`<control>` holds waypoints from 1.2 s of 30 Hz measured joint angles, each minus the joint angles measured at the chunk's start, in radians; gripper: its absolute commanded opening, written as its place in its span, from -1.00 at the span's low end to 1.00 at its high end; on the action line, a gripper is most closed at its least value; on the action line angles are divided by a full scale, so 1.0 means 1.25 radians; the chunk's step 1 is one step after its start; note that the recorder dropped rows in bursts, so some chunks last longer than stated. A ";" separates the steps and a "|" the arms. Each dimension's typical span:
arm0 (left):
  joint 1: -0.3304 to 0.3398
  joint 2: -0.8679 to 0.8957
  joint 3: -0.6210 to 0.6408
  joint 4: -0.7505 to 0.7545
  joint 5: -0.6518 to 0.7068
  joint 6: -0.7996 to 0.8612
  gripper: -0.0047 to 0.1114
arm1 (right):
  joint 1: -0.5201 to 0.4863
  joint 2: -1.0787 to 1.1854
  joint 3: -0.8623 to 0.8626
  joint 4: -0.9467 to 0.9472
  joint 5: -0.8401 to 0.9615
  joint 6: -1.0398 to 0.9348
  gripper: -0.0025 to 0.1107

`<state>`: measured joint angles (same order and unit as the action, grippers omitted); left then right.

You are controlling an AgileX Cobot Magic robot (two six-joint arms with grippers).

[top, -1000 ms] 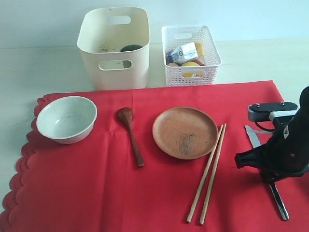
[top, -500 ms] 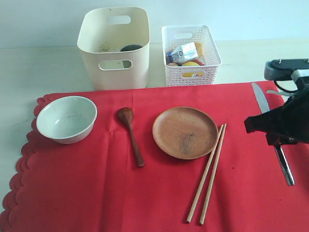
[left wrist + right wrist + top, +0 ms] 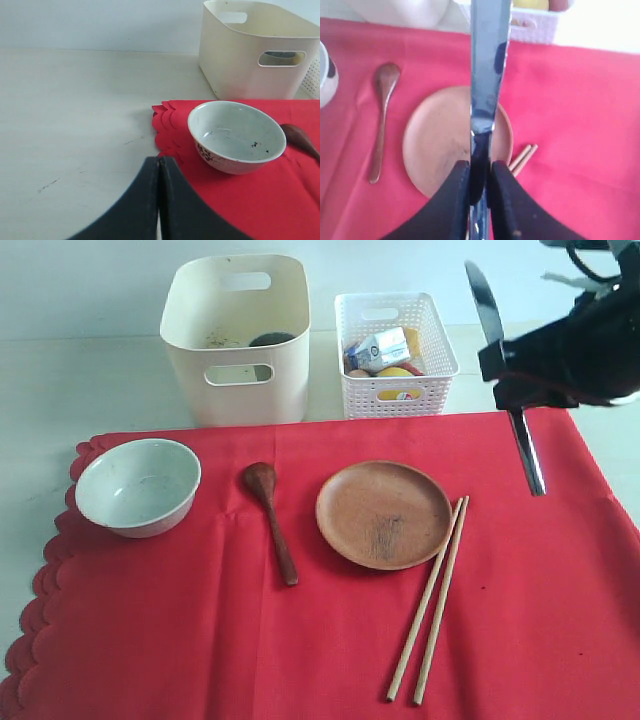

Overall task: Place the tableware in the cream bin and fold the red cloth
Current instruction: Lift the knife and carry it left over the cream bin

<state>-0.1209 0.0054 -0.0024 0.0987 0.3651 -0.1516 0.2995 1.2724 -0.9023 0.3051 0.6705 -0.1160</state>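
Right gripper [image 3: 480, 170] pinches silver table knife [image 3: 527, 455] aloft, far right; left gripper [image 3: 159, 167] closed, empty. Risk: slim handle pivots in pinch, knife drops short of cream bin [image 3: 237, 390].

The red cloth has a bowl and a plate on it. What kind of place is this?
Probably a dining table set up for robot practice: a bowl, plate and chopsticks lie on the red cloth, and the right gripper holds a knife.

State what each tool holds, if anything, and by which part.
The right tool grips the knife near its middle, where handle meets blade. The left tool is shut on nothing.
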 measured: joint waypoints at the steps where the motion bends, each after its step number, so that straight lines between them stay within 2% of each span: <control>1: 0.000 0.000 0.000 0.000 0.000 0.000 -0.92 | 0.000 0.000 -0.013 0.009 -0.008 -0.017 -0.96; 14: 0.000 0.000 0.000 0.000 0.000 0.000 -0.92 | 0.000 0.087 -0.200 0.228 -0.026 -0.272 -0.96; 21: 0.000 0.000 0.000 0.000 0.000 0.000 -0.92 | 0.007 0.173 -0.300 0.277 -0.039 -0.362 -0.96; 36: 0.000 0.000 0.000 0.000 0.000 0.000 -0.92 | 0.137 0.417 -0.532 0.289 -0.142 -0.489 -0.96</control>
<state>-0.1209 0.0054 -0.0024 0.0987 0.3651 -0.1516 0.4704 1.7938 -1.5671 0.6661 0.4931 -0.7268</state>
